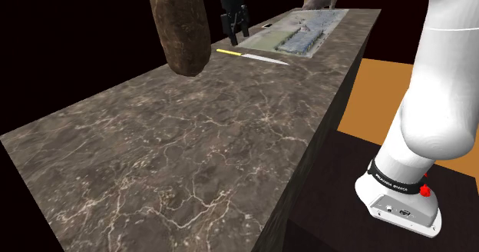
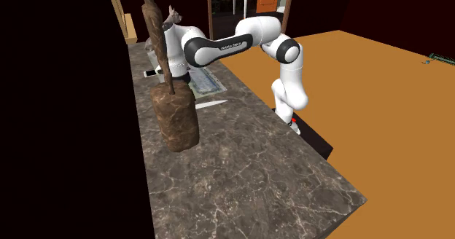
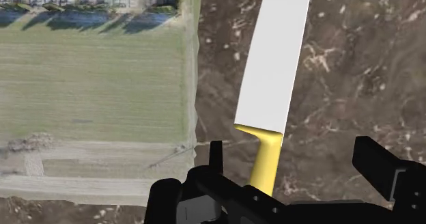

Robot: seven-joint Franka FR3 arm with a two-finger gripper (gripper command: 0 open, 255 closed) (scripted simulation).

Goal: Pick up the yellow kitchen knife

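The fingers point(image 3: 379, 166) stand open and well apart, and the gripper point(image 1: 236, 38) hangs above the yellow handle point(image 3: 265, 162) of the kitchen knife point(image 1: 249, 55), which shows between the fingers without touching either. The knife lies flat on the dark marbled tabletop point(image 1: 192, 150), its white blade point(image 3: 276, 59) pointing to the shoulder view's right, close beside the edge of a flat mat point(image 1: 307, 31) printed with a field picture. At the shoulder view's left of the knife, a rough brown lump point(image 1: 180, 28) stands on the tabletop.

Gripper point(image 1: 235, 37) just above yellow-handled knife point(image 1: 252, 56) on dark marble counter point(image 1: 192, 158)
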